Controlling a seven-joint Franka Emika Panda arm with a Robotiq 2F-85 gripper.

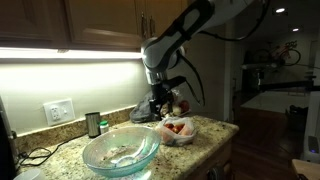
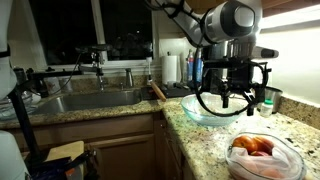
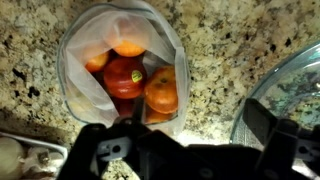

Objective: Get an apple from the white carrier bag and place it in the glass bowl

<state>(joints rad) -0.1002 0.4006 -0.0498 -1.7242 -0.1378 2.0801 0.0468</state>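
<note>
The white carrier bag [image 3: 75, 60] lies open on the granite counter and holds a red apple [image 3: 125, 75] among orange fruits [image 3: 161, 90]. It shows in both exterior views [image 1: 178, 128] [image 2: 262, 155]. The glass bowl [image 1: 120, 152] stands beside the bag, and its rim shows in the wrist view [image 3: 285, 95] and in an exterior view [image 2: 205, 108]. My gripper [image 3: 190, 150] hangs above the counter between bag and bowl, open and empty; it also shows in both exterior views [image 1: 165, 102] [image 2: 232, 95].
A sink with a faucet [image 2: 90, 100] is set in the counter beyond the bowl. A paper towel roll [image 2: 175, 68] stands at the back. A dark cup [image 1: 93, 124] and a wall outlet [image 1: 60, 110] with cables are near the bowl. The counter edge runs close to the bag.
</note>
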